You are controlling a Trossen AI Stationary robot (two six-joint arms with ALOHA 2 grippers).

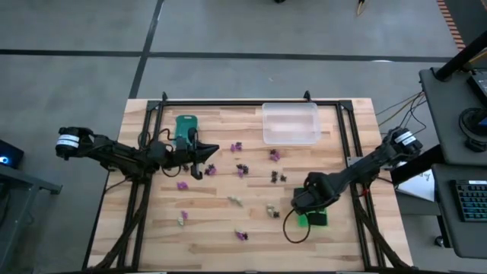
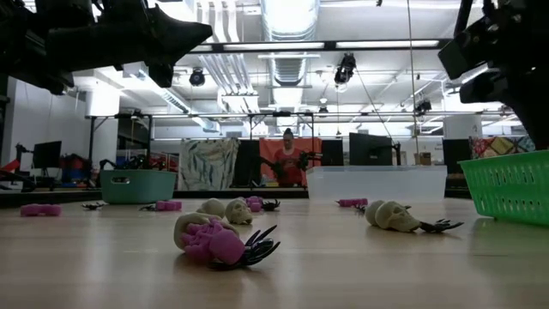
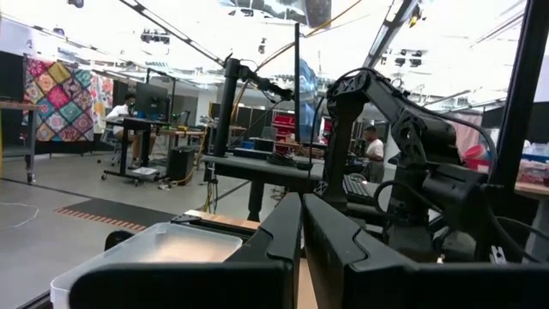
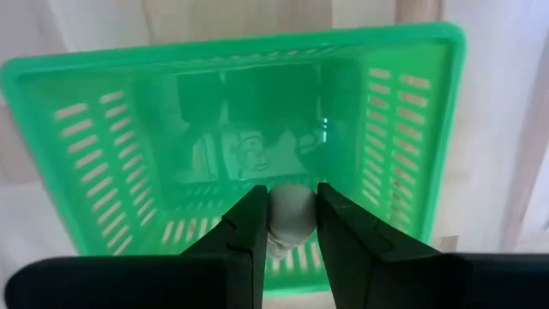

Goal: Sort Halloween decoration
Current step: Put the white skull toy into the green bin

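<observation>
Your left gripper (image 1: 199, 156) waits clenched on nothing beside the teal tray (image 1: 185, 126), trinkets (image 1: 238, 169) scattered mid-table, while your right gripper (image 4: 289, 225) pinches a pale skull (image 4: 290, 212) directly over the green basket (image 4: 103, 112), likely so a release drops it inside.

light: bright, even, from ceiling strips (image 2: 283, 45) | glare: washes out room above clear tray (image 3: 154, 249) | blur: right wrist view soft around green basket (image 4: 86, 163)

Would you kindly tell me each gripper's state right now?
Left gripper: shut, empty.
Right gripper: shut on a cream trinket, above the green tray.
</observation>
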